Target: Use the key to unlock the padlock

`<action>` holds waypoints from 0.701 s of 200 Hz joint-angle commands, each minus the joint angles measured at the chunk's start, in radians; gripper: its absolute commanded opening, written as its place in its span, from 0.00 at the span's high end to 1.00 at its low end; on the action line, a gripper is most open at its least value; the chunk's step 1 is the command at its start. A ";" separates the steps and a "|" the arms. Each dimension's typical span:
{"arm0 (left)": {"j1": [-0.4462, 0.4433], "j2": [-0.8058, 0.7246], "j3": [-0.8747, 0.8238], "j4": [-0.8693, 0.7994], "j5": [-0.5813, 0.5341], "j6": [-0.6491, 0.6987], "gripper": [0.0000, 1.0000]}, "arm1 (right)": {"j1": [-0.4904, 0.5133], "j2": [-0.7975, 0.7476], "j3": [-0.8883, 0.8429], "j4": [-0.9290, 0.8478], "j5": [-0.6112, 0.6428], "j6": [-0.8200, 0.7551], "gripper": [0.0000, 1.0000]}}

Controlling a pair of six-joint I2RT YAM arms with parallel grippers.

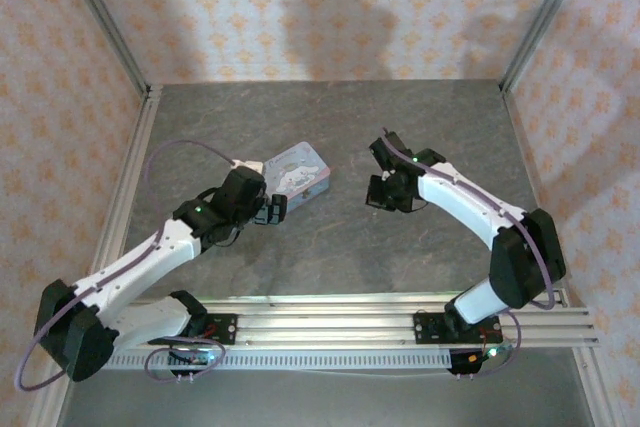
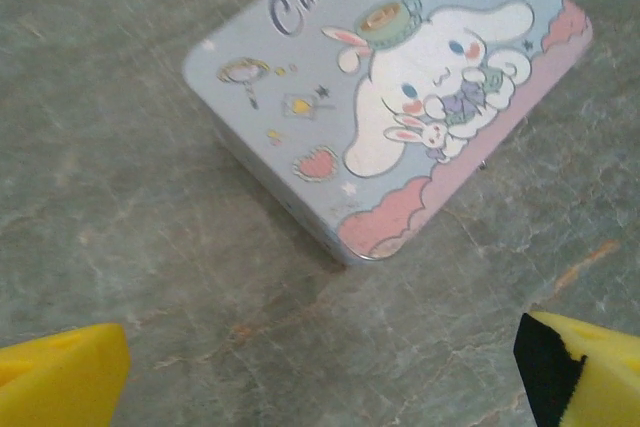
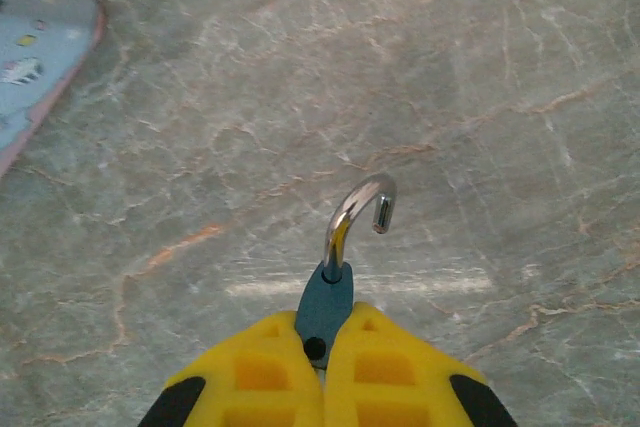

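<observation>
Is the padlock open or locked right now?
Open: on the padlock in the right gripper, one end of the shackle hangs free of the body.

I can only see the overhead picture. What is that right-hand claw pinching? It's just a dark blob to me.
Observer: The right gripper is shut on a small blue padlock.
Visitor: Is it locked?
Observer: It looks open: one end of its metal hook hangs free of the body.
Visitor: And the left claw?
Observer: The left gripper stands wide open with nothing between its fingers, and a cartoon-printed tin lies just ahead of it.
</observation>
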 commanded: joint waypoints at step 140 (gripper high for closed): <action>-0.098 0.159 0.124 -0.016 -0.010 -0.037 0.00 | -0.030 0.136 0.150 -0.090 0.087 -0.121 0.47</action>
